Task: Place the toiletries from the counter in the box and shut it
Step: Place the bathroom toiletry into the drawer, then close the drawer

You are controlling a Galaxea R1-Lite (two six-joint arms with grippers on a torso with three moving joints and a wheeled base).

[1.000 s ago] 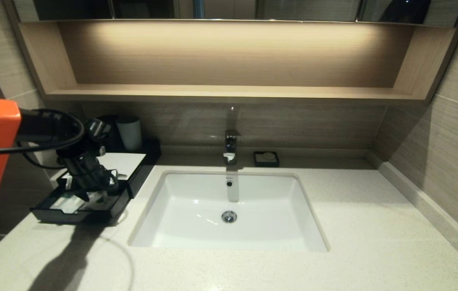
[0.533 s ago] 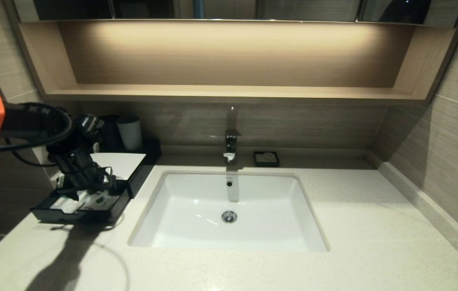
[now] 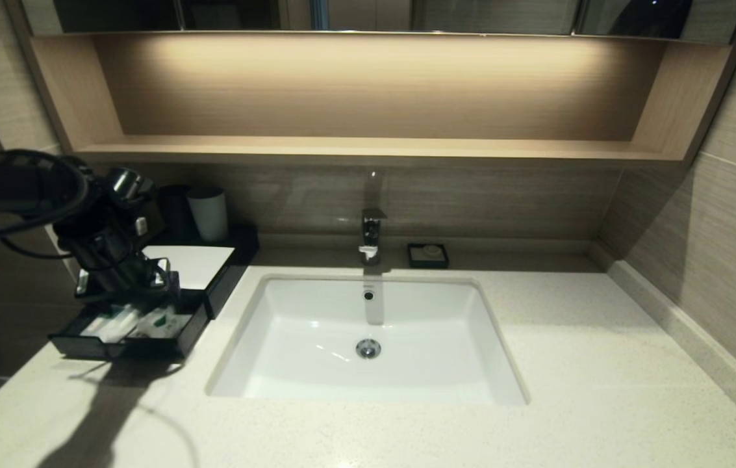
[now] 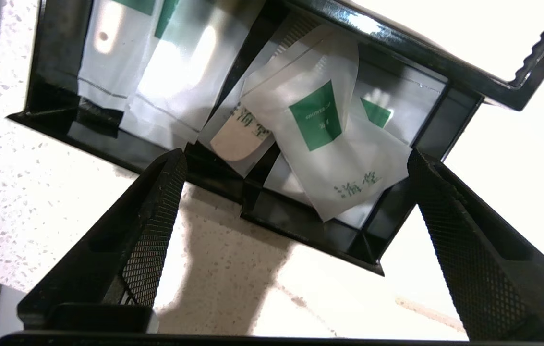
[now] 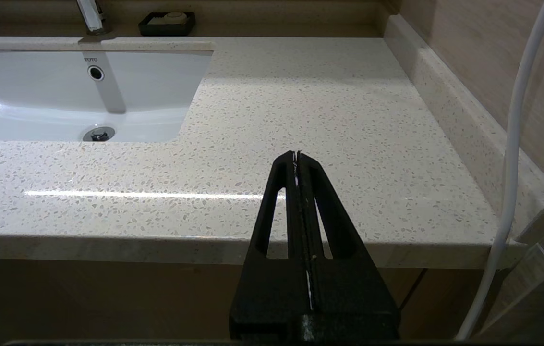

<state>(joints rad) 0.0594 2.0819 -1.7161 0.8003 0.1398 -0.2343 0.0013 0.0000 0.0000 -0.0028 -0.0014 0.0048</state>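
Hovering just above the pulled-out drawer of the low black box with its white top panel (image 3: pixel 195 263), my left gripper (image 4: pixel 296 158) has its fingers spread wide and holds nothing. Nearest to me in that drawer the small flat white sachet with the green square label (image 4: pixel 329 144) lies tilted. To the left of it the two clear-wrapped toothbrushes with green labels (image 3: pixel 117 322) lie inside the drawer. Closing looks like the step in hand. I should push squarely on the drawer front, toward the box. My right gripper (image 5: pixel 296 158), pressed together, idles off the pale cream speckled stone counter (image 5: pixel 300 105), well apart from the box.
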